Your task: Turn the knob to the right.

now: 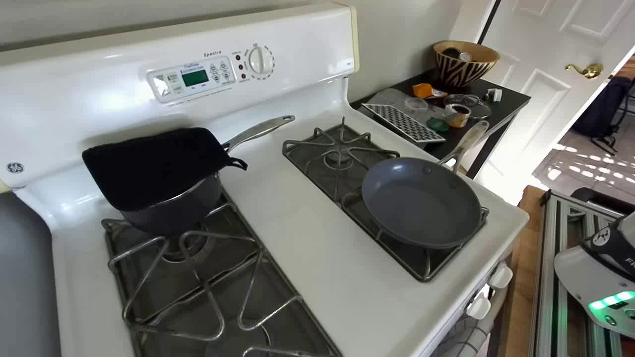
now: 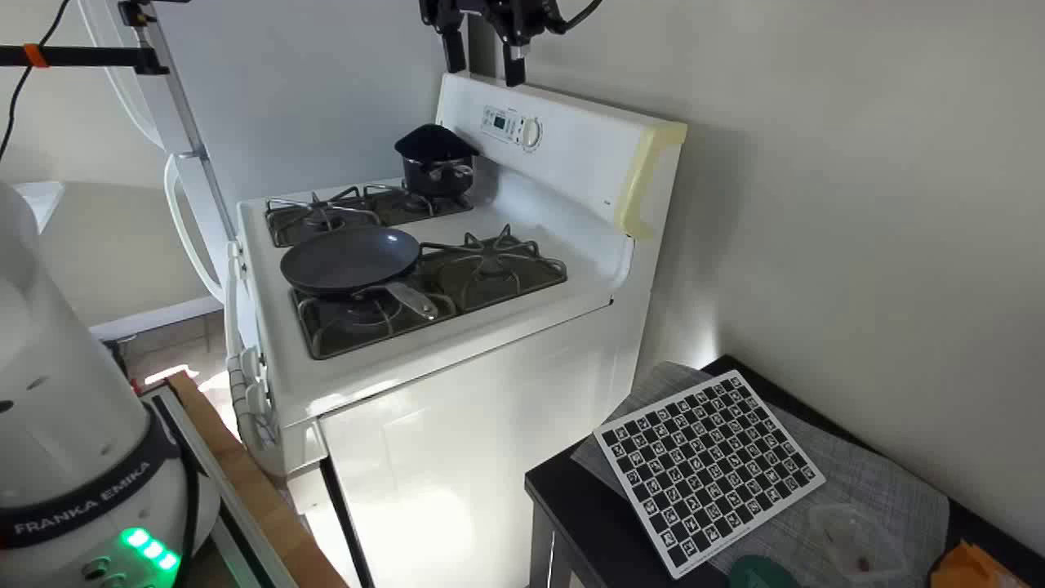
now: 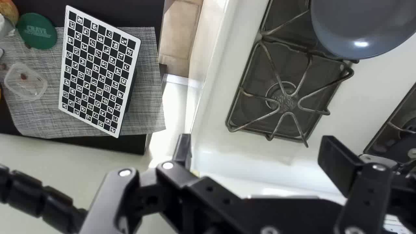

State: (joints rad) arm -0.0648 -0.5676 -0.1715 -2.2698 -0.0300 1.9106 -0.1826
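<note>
The knob (image 1: 260, 60), right of the display (image 1: 195, 78), with the jaws wide and empty, higher than that display: I should lower them, align squarely with the knob's axis, close evenly, then rotate clockwise without sideways load.

Knob (image 1: 261, 60) on panel (image 1: 307, 44), right of display (image 1: 194, 78); pot (image 1: 173, 208) on rear burner (image 1: 188, 249), pan (image 2: 351, 260) on front burner (image 2: 365, 312); my gripper (image 2: 485, 72) above stove (image 1: 292, 213).
</note>
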